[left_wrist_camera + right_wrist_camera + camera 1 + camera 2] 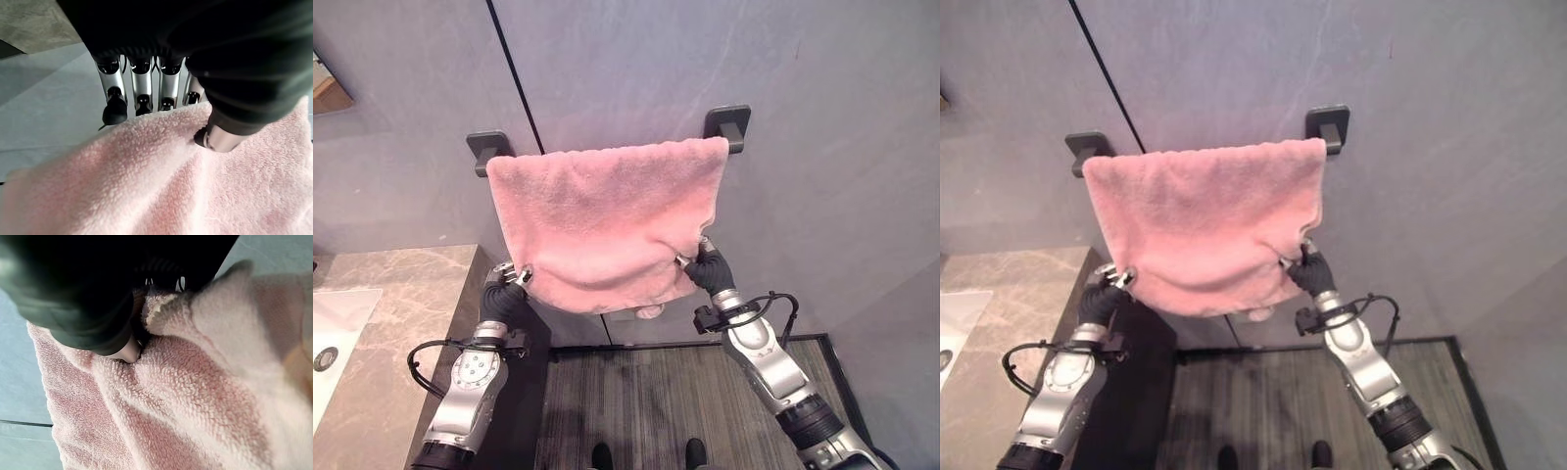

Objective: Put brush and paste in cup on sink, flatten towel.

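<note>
Left eye view has the pink towel (607,215) draped over the wall rail (727,125), both lower corners pinched, one by the left robot hand (505,287), one by the right robot hand (705,264), so flattening looks underway, its bottom edge sagging.

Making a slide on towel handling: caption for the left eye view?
Both hands, left hand and right hand, pinch the pink towel hanging on the wall rail.

Grey wall (822,186), marble counter (401,294), dark mat (675,392)
</note>
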Available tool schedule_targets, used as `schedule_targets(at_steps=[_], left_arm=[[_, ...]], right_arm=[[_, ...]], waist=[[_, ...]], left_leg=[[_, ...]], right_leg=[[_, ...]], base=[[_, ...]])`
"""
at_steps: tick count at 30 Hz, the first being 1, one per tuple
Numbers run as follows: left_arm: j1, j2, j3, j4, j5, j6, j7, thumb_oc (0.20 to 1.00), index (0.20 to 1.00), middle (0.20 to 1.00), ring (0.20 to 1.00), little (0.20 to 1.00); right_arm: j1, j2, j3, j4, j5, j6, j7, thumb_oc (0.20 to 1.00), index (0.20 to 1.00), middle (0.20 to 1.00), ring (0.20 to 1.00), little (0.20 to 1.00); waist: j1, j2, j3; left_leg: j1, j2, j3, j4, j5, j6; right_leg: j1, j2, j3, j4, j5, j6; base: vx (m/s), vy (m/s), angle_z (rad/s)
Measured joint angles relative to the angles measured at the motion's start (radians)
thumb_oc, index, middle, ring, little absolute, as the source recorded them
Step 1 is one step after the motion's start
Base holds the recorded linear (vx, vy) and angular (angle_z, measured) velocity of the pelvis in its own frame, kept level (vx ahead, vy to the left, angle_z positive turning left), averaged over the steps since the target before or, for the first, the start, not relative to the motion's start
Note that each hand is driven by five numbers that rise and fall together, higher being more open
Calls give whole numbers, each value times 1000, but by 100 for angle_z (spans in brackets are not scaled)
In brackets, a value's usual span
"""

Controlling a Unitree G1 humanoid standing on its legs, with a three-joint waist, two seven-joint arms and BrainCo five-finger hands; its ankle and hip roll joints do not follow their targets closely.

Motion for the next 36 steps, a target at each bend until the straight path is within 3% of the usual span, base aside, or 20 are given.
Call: schedule_targets(at_steps=[3, 4, 5, 6, 8, 9, 10, 18, 23, 27, 36], left_arm=[[0, 0, -7, 23, 1, 2, 0, 200, 200, 200, 200, 200], [0, -1, -10, 27, 2, 4, 0, 200, 200, 200, 200, 200], [0, -2, -11, 30, 2, 5, 0, 200, 200, 200, 200, 200], [0, -4, -11, 32, 2, 5, 0, 200, 200, 200, 200, 200], [-2, -15, -11, 53, 2, 7, 0, 332, 332, 332, 332, 332], [-4, -19, -16, 67, 6, 9, 1, 564, 564, 564, 564, 564], [-9, -19, -28, 91, 16, 17, 2, 1000, 1000, 1000, 1000, 1000], [-15, -19, -39, 149, 95, 56, 18, 1000, 1000, 1000, 1000, 1000], [-19, -19, -42, 251, 132, 89, 14, 1000, 1000, 1000, 1000, 1000], [-32, -37, -78, 434, 148, 109, 3, 1000, 1000, 1000, 1000, 1000], [-80, -211, -214, 926, 297, 130, -26, 1000, 1000, 1000, 1000, 1000]], right_arm=[[0, 0, 0, 11, 0, 0, 0, 200, 200, 200, 200, 200], [0, 0, 0, 19, -1, 1, 0, 451, 451, 451, 451, 451], [0, 0, 0, 32, -1, 2, 0, 1000, 1000, 1000, 1000, 1000], [0, 0, 0, 41, -2, 2, 0, 1000, 1000, 1000, 1000, 1000], [3, 0, 0, 66, -4, 14, -1, 1000, 1000, 1000, 1000, 1000], [6, 1, 0, 76, -4, 21, -2, 1000, 1000, 1000, 1000, 1000], [12, 1, 2, 84, -5, 25, -2, 1000, 1000, 1000, 1000, 1000], [24, 2, 16, 166, -24, 33, -4, 1000, 1000, 1000, 1000, 1000], [49, 7, 10, 286, -24, 71, -24, 1000, 1000, 1000, 1000, 1000], [87, 21, 7, 388, -31, 78, -21, 1000, 1000, 1000, 1000, 1000], [104, 38, 20, 860, -143, 112, 19, 1000, 1000, 1000, 1000, 1000]], waist=[[0, 0, 0], [0, 0, 0], [0, 0, 0], [-1, 0, 0], [-1, 1, -1], [-1, 1, -1], [-1, 1, -1], [-3, 2, -3], [-11, 4, -4], [-29, 10, -15], [-39, 6, -41]], left_leg=[[0, 0, 0, 0, 0, 0], [0, 0, 0, 0, 0, 0], [0, 0, 0, 0, 0, 0], [0, 0, 0, 0, 0, 0], [0, 0, 0, 0, 0, 0], [0, 0, 0, 0, 0, 0], [0, 0, 0, 0, 0, 0], [2, 0, 1, 0, 0, 0], [12, 0, 2, 0, 0, 1], [28, 0, 2, 0, -4, 6], [47, 1, 0, -1, -6, 6]], right_leg=[[0, 0, 0, 0, 0, 0], [0, 0, 0, 0, 0, 0], [0, 0, 0, 0, 0, 0], [0, 0, 0, 0, 0, 0], [0, 0, 0, 0, 0, 0], [0, 0, 0, 0, 0, 0], [-1, 0, 0, 0, 0, 0], [1, 0, 0, 0, 0, 0], [10, 0, 1, 0, 0, 0], [26, -1, 3, 0, -5, -1], [46, 1, 1, 0, -9, -3]], base=[[0, 0, 0], [0, 0, 0], [0, 0, 0], [0, 0, 0], [0, 0, 0], [0, 0, 0], [0, 0, 0], [0, 0, 0], [0, 0, 0], [2, -1, -1], [1, -11, 0]])
